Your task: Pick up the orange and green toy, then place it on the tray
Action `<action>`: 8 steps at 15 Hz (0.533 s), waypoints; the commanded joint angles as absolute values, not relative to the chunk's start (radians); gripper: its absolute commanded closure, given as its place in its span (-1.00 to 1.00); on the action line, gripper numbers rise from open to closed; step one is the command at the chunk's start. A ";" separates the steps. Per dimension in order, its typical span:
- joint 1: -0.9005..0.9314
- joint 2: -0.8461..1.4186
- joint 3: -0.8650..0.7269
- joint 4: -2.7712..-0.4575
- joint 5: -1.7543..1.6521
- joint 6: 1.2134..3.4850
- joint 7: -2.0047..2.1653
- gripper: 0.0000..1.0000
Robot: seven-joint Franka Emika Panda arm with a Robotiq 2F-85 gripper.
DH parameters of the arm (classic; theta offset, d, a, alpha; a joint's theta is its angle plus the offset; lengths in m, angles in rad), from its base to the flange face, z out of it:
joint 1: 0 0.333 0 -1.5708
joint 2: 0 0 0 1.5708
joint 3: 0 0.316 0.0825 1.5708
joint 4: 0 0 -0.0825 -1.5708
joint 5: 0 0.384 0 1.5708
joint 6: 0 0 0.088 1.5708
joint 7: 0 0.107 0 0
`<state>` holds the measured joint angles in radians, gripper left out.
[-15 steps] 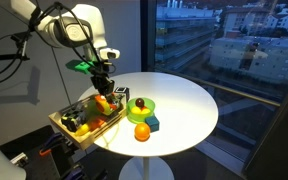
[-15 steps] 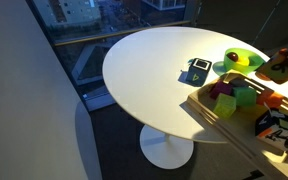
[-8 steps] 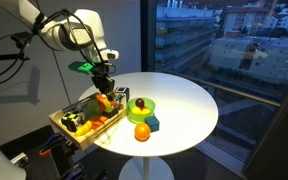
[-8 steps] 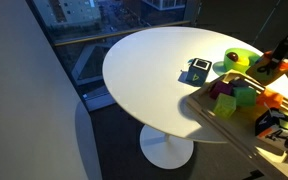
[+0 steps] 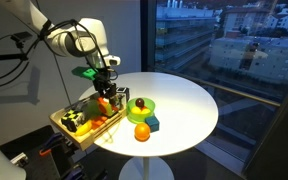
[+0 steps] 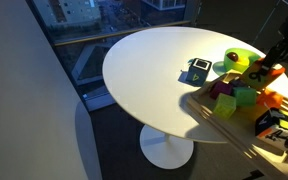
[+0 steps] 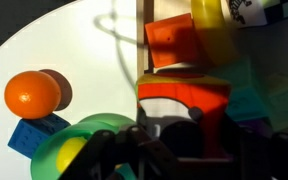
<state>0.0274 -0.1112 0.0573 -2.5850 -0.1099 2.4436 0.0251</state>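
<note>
A round white table [image 5: 189, 95] stands beside a dark window [image 5: 224, 40], with city buildings beyond the glass. At the lower left of an exterior view, the wooden-rimmed tray [image 5: 62, 124] sits at the table's edge, crowded with toys. Just right of it are a yellow-green dish [image 5: 147, 108], an orange ball [image 5: 142, 132] and a blue block [image 5: 153, 122]. The gripper [image 5: 106, 96] hangs over the tray, fingers opening around the orange and green toy [image 7: 184, 96]. The toy's long axis runs left to right across the wrist view; its green part is unclear.
</note>
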 commanded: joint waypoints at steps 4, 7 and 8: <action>0.029 -0.122 0.056 -2.574 -0.111 2.435 0.047 -1.00; 0.031 -0.131 0.052 -2.568 -0.086 2.409 0.034 -1.00; 0.033 -0.136 0.050 -2.566 -0.072 2.397 0.025 -1.00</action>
<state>0.0274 -0.1134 0.0562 -2.5817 -0.1072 2.4409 0.0266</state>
